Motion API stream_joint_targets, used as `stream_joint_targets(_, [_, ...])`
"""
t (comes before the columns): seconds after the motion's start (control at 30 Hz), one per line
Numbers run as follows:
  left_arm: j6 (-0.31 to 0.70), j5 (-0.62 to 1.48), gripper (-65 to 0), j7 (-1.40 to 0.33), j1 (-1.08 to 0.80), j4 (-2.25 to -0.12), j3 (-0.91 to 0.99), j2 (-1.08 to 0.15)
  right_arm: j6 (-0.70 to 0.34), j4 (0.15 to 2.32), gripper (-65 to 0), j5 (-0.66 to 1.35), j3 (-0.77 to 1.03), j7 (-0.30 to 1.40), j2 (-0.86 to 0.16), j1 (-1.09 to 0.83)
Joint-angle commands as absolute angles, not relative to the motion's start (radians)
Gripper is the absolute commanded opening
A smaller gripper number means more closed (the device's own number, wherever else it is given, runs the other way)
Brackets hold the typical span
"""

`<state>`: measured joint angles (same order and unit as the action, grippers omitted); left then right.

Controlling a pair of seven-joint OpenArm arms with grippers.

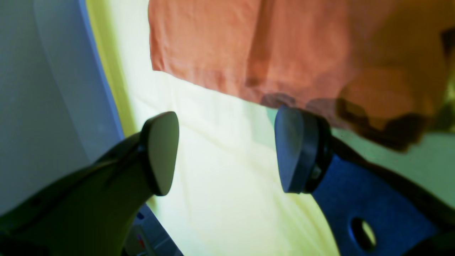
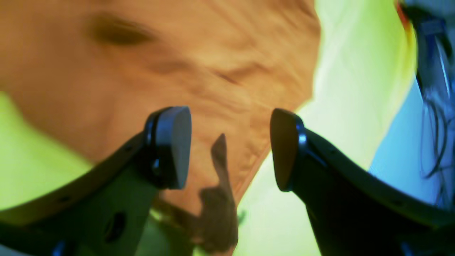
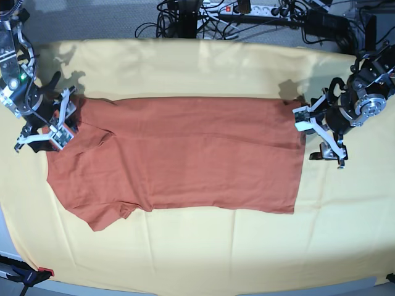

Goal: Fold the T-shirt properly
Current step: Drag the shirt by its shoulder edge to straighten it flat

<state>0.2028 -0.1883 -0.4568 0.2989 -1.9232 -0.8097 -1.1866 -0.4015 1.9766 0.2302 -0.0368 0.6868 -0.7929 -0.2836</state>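
Note:
The rust-orange T-shirt (image 3: 179, 154) lies flat and stretched sideways on the pale yellow cloth (image 3: 203, 246), with a sleeve at the lower left. My left gripper (image 3: 316, 134) hovers at the shirt's right edge. In the left wrist view the left gripper (image 1: 227, 151) is open, only yellow cloth shows between its pads, and the T-shirt (image 1: 249, 46) lies just beyond. My right gripper (image 3: 48, 128) sits over the shirt's left end. In the right wrist view the right gripper (image 2: 227, 149) is open above a T-shirt (image 2: 160, 71) edge and grips nothing.
Cables and a power strip (image 3: 241, 9) crowd the back edge behind the cloth. A red clamp (image 3: 43, 272) sits at the front left corner. The table's grey-blue edge (image 1: 64, 89) runs along the front.

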Motion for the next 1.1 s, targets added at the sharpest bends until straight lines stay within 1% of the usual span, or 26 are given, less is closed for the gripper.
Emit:
stream_joint_targets(0.0, [0.221, -0.177, -23.1, -0.453, 0.316, -1.945, -0.796, -1.222, -0.410, 2.002, -29.3, 0.229, -0.025, 0.707, -0.833, -0.297])
stream_joint_targets(0.17, [0.366, -0.083, -23.1, -0.443, 0.315, -1.957, -0.796, -1.255, -0.446, 2.013, -29.5, 0.226, -0.025, 0.762, -0.908, -0.405])
stream_joint_targets(0.27, [0.427, -0.054, -23.1, -0.442, 0.310, -1.957, -0.796, -1.253, -0.447, 1.994, -29.5, 0.223, -0.025, 0.744, -0.921, -0.453])
stream_joint_targets(0.33, [0.474, -0.044, -23.1, -0.439, 0.310, -1.957, -0.796, -1.252, -0.445, 1.963, -29.5, 0.184, -0.025, 0.709, -0.920, -0.470])
stream_joint_targets(0.37, [0.479, -0.043, -23.1, -0.430, 0.310, -1.957, -0.796, -1.252, -0.438, 1.942, -29.6, 0.152, -0.026, 0.677, -0.920, -0.471])
stream_joint_targets(0.47, [0.467, -0.044, -23.1, -0.415, 0.310, -1.955, -0.796, -1.252, -0.372, 1.879, -34.3, 0.068, -0.025, 0.575, -0.920, -0.470])
stream_joint_targets(0.5, [0.468, -0.041, -23.1, -0.415, 0.310, -1.955, -0.796, -1.251, -0.365, 1.864, -35.0, 0.046, -0.025, 0.548, -0.920, -0.470])
stream_joint_targets(0.8, [0.480, -0.043, -23.1, -0.373, 0.310, -1.937, -0.797, -1.222, -0.385, 1.797, -35.0, 0.045, -0.026, 0.474, -0.913, -0.457])
stream_joint_targets(0.97, [0.487, -0.052, -23.2, -0.368, 0.310, -1.853, -0.797, -1.196, -0.413, 1.797, -35.0, 0.052, -0.026, 0.475, -0.912, -0.449])
stream_joint_targets(1.07, [0.489, -0.054, -23.2, -0.325, 0.310, -1.793, -0.797, -1.188, -0.416, 1.797, -35.0, 0.052, -0.026, 0.474, -0.912, -0.449])
